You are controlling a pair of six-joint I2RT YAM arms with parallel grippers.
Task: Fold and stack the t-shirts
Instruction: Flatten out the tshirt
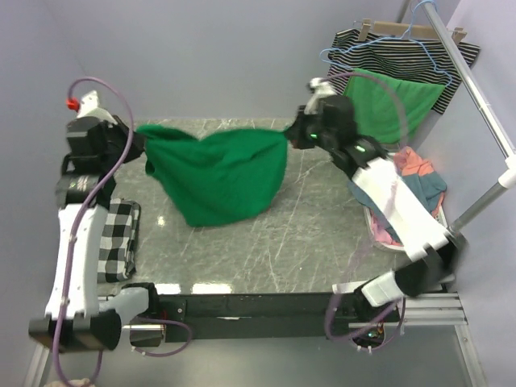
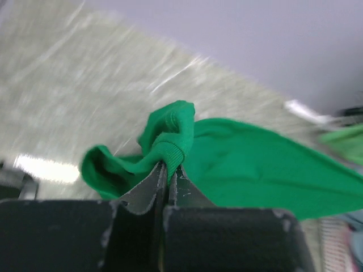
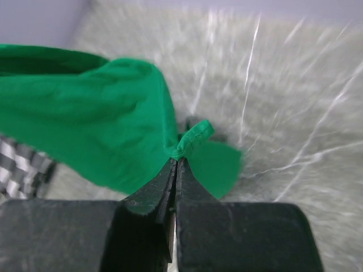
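An emerald green t-shirt (image 1: 222,176) hangs stretched between my two grippers above the back of the marble table, sagging in the air. My left gripper (image 1: 135,143) is shut on its ribbed edge (image 2: 170,148) at the left end. My right gripper (image 1: 292,133) is shut on a hemmed corner (image 3: 191,137) at the right end. More t-shirts, coral and dusty blue (image 1: 419,179), lie in a white basket (image 1: 385,242) at the right, partly hidden by my right arm.
A folded black-and-white checked cloth (image 1: 115,239) lies at the table's left edge. A brighter green cloth (image 1: 391,105) and a striped garment (image 1: 403,44) hang on hangers from a rack (image 1: 484,105) at the back right. The table's front edge (image 1: 242,286) lies below.
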